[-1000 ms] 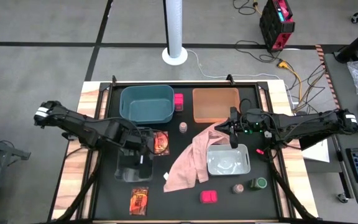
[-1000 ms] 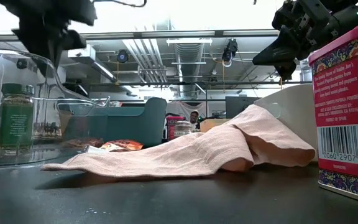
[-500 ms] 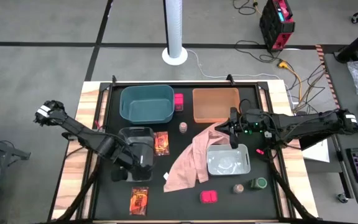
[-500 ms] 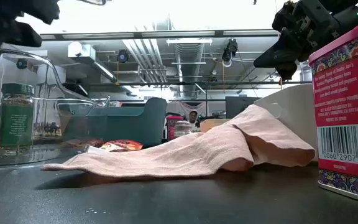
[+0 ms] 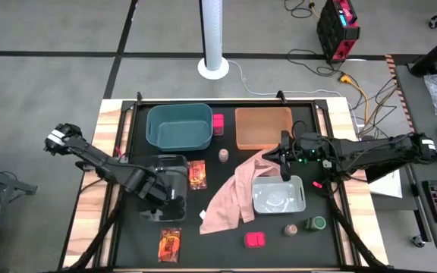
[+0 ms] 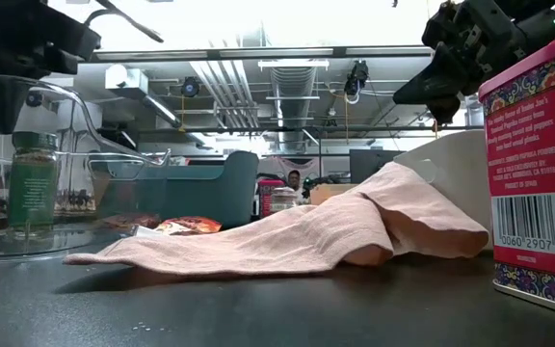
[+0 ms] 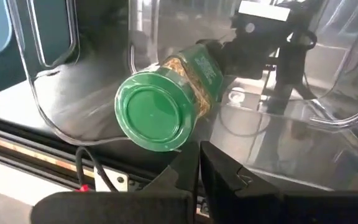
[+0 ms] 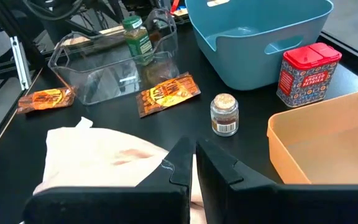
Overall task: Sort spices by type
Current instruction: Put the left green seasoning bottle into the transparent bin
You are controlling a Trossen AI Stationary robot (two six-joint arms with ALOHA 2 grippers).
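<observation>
The left gripper (image 7: 197,155) is being held with its jaws closed on nothing, just above the clear bin (image 5: 174,163). A green-lidded jar (image 7: 166,102) is standing inside that bin, directly ahead of the jaws. If the arm is being swung carelessly, the light, smooth plastic bin is likely being knocked and the round glass jar toppled. The right gripper (image 8: 192,163) is being kept closed and empty above the soft, creased pink cloth (image 5: 232,193), with a crinkly foil packet (image 8: 168,93) and a pinkish-topped jar (image 8: 224,113) lying beyond its jaws.
</observation>
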